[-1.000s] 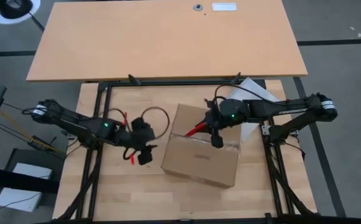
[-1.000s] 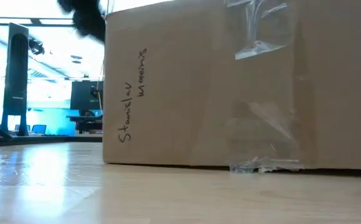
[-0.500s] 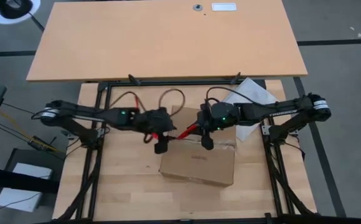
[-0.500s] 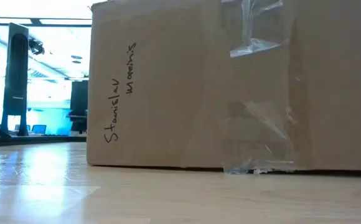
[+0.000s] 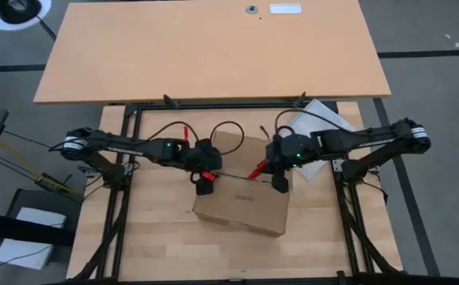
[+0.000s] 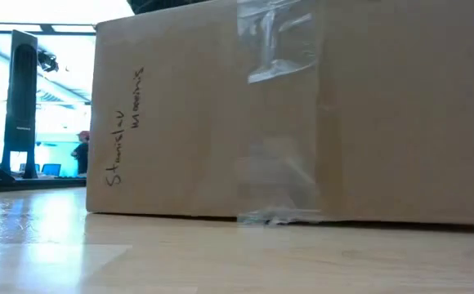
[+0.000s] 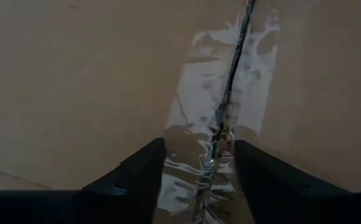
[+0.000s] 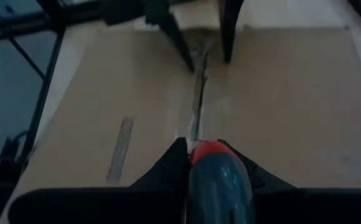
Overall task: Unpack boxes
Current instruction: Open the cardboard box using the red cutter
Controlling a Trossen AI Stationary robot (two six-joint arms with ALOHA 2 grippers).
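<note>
The brown cardboard box (image 5: 241, 198) stands on the wooden table, its taped top seam (image 7: 227, 106) slit open along the middle. My left gripper (image 5: 204, 184) is over the left end of the box top, open, with one finger on each side of the seam (image 7: 199, 165). My right gripper (image 5: 279, 184) is over the right end of the top, shut on the red-handled box cutter (image 5: 256, 169), which points along the seam toward the left gripper. In the low view the box's near side (image 6: 302, 122) takes up the middle and right of the picture. My left gripper's open fingers (image 7: 144, 171) stand at the box top on either side of the slit tape, slanting down from the table's left; I cannot tell whether they touch the cardboard. My right gripper pinches the cutter's handle (image 8: 215, 177) between its two fingers, which lie along the handle and slant down from the table's right. The handle hides the blade end, so I cannot tell whether it touches the seam.
A white sheet (image 5: 318, 119) lies at the back right under the right arm. A larger wooden desk (image 5: 214, 47) stands beyond the far edge. Bare table shows near the front edge (image 5: 174, 245). Handwriting (image 6: 122, 122) and a tape strip (image 6: 278, 41) mark the box's near side.
My left gripper has swung from the table's left over the box's left end and sunk toward the seam, rolling as it went. The box has slid toward the table's left and turned a little. My right gripper went left, then back right, rolling with the cutter.
</note>
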